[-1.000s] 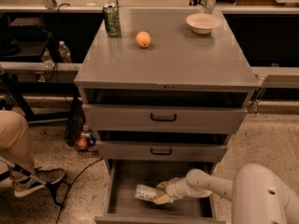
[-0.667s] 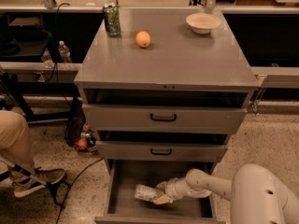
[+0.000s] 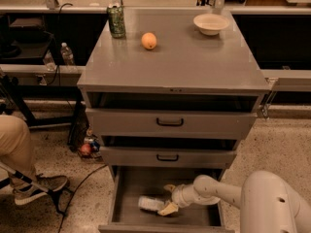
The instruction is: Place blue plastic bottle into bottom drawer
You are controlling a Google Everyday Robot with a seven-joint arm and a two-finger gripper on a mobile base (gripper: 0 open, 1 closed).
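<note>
Viewing the single camera feed, I observed the gripper (image 3: 168,199) inside the pulled-out bottom drawer (image 3: 131,183), at the right end of the blue plastic bottle (image 3: 149,204), which lay on its side on the drawer floor. I could not tell whether the gripper was clamped on the bottle or clear of it.

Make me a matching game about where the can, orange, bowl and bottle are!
1 can
2 orange
3 bowl
4 bottle

A in the bottom drawer, next to the gripper
B cabinet top, back right
C cabinet top, back left
D cabinet top, between can and bowl

Pairs: 1-C, 2-D, 3-B, 4-A
</note>
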